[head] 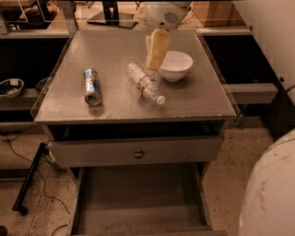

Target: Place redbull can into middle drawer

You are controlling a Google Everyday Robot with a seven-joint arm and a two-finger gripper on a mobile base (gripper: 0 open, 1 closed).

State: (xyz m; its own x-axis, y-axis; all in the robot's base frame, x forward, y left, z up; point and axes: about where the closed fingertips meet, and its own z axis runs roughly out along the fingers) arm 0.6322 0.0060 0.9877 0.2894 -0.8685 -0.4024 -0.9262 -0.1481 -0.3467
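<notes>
up top, over the far middle of the flat grey desk, the cream-coloured gripper, hanging from a white rounded arm housing and pointing downward, its tip high over the desk surface, just left of a round white bowl and near the base end of a clear plastic water bottle. cannot tell whether wide or narrow. well apart from the gripper, on the left half of the desk, the slim blue-and-silver redbull can with small red marks, lying on its side, one round end turned toward the front edge, touching neither bottle nor bowl. between can and bowl, the bottle, also on its side and set on a diagonal, white cap toward the front right, body just beside the bowl; cannot tell if touching it. under the desk top, a grey drawer front with a round brass knob, standing out a little from the cabinet, a dark gap above it. lower still, at the bottom of the view, the wide shallow grey middle drawer, pulled far out, flat bare floor and low side walls in plain sight, directly below the front edge of the desk. on the speckled floor to the left, a black rod and a thin dark cable. at the lower right corner, a large white rounded shape, close to the camera.
</notes>
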